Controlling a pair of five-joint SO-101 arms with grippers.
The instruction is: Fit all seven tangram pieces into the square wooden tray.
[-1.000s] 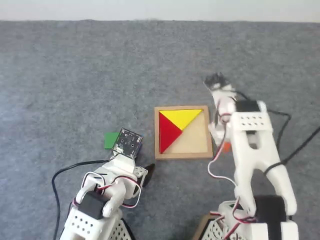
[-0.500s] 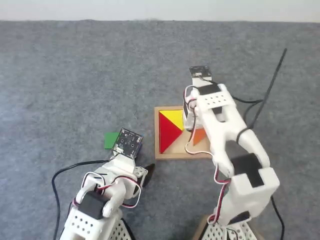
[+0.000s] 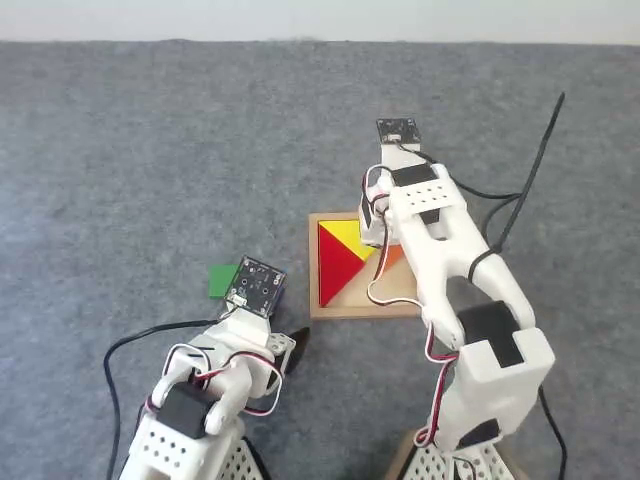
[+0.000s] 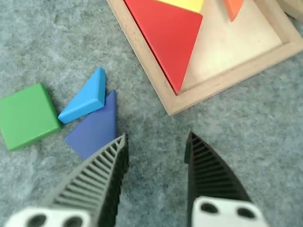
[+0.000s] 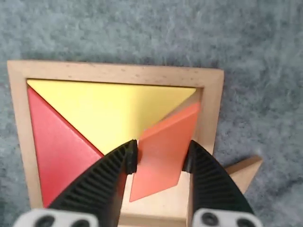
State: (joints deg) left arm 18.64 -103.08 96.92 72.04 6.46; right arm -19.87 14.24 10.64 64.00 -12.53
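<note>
The square wooden tray (image 3: 316, 300) lies at mid-table with a red triangle (image 3: 338, 265) and a yellow triangle (image 3: 347, 234) seated in it. My right gripper (image 5: 160, 158) hangs over the tray (image 5: 113, 71), shut on a tilted orange piece (image 5: 163, 156) above the bare wood beside the yellow triangle (image 5: 113, 106) and red triangle (image 5: 54, 146). The orange piece (image 3: 393, 258) peeks from under that arm. My left gripper (image 4: 156, 142) stands open above the carpet, close to a dark blue piece (image 4: 94, 130), a light blue triangle (image 4: 85, 97) and a green square (image 4: 26, 116).
Grey carpet covers the table. The green square (image 3: 222, 280) sits left of the tray, just beyond the left arm's wrist. A tan pointed shape (image 5: 244, 170) lies just outside the tray's rim. Cables trail from both arms.
The right arm swung from beside the tray's right edge to over the tray, carrying the orange piece with it. The left arm stayed still.
</note>
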